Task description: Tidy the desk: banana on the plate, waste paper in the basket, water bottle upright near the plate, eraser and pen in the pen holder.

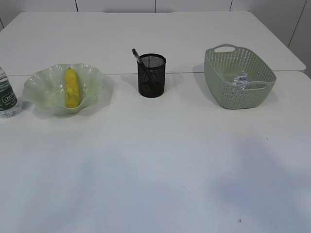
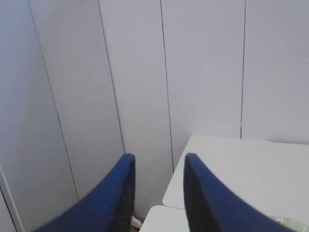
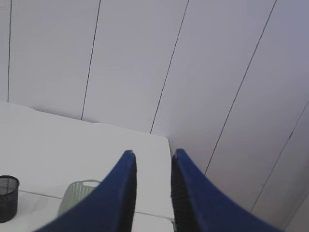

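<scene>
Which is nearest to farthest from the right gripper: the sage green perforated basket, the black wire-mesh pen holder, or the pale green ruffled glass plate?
1. Basket: just left of the right gripper in the right wrist view.
2. Pen holder: farther left, at that view's edge.
3. Plate: outside that view; the exterior view shows it left beyond the pen holder.

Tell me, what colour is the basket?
The basket is sage green with perforated sides; the exterior view shows it best.

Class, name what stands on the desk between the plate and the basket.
The pen holder, with a pen sticking out, stands between the plate and basket; exterior view.
</scene>
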